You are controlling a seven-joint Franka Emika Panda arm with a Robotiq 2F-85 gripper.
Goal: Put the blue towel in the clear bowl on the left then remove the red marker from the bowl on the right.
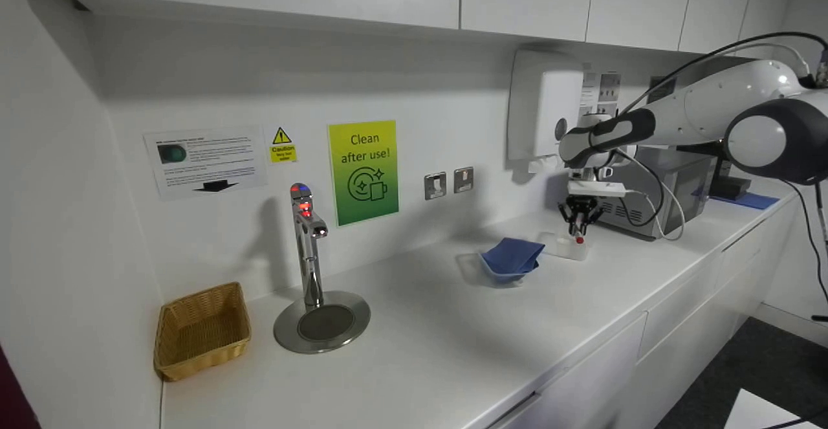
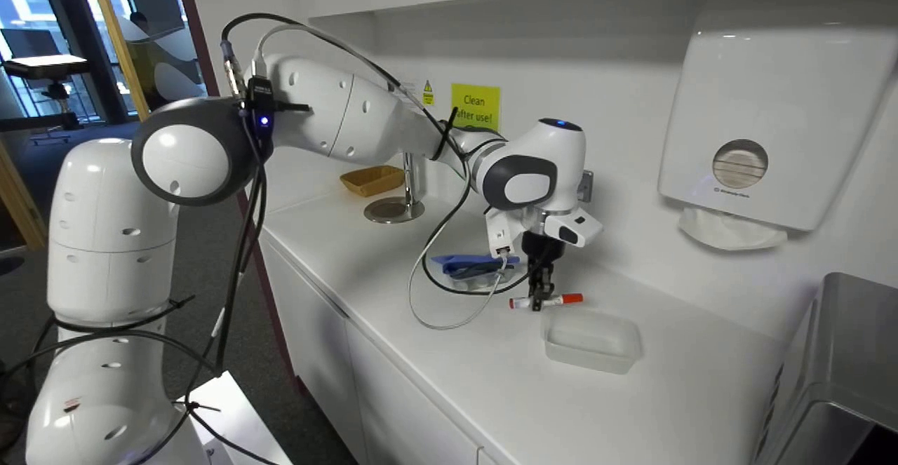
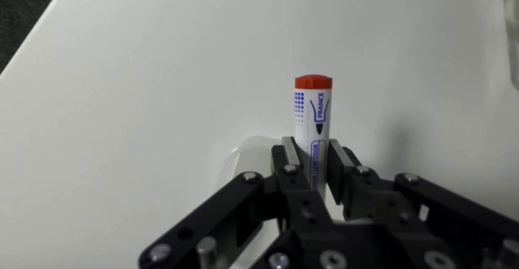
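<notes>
The blue towel (image 1: pixel 512 255) lies folded in a clear bowl (image 1: pixel 507 281) on the counter, partly over its rim. The towel (image 2: pixel 466 264) and this bowl (image 2: pixel 480 282) also show in an exterior view, partly behind cables. My gripper (image 2: pixel 537 302) is shut on the red marker (image 2: pixel 572 298), a white barrel with red ends, held level above the counter beside the right clear bowl (image 2: pixel 593 346). In the wrist view the marker (image 3: pixel 313 110) sits between both fingertips (image 3: pixel 312 155). The right bowl (image 3: pixel 231 167) shows partly behind the fingers there. No other content shows in that bowl.
A paper towel dispenser (image 2: pixel 772 114) hangs on the wall. A grey microwave (image 1: pixel 673 183) stands close to the right bowl. A tap (image 1: pixel 307 248) and a wicker basket (image 1: pixel 202 332) are farther along the counter (image 1: pixel 414 351). Cables hang from the arm.
</notes>
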